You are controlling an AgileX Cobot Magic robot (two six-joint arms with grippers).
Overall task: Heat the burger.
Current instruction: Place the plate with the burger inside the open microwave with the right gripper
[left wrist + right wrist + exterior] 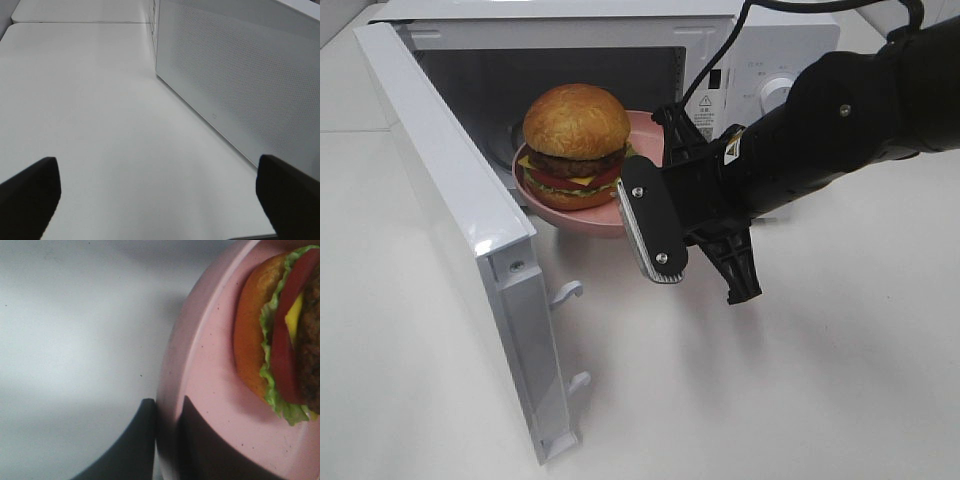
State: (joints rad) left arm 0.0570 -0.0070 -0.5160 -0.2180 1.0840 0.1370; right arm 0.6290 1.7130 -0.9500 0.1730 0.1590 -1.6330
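The burger (576,145), with a golden bun, dark patty, cheese, tomato and lettuce, sits on a pink round plate (647,134). The plate is at the mouth of the open microwave (620,40), partly inside the cavity. My right gripper (655,165) is shut on the plate's right rim. In the right wrist view its two dark fingers (142,445) pinch the pink rim (200,390), with the burger (280,340) just beyond. My left gripper (155,200) is open and empty over bare table; it does not show in the exterior view.
The microwave door (460,220) stands wide open to the left, with two latch hooks on its edge. The control knob (775,92) is on the right of the microwave. A white dotted microwave panel (240,75) stands beside the left gripper. The white table (770,400) lies in front.
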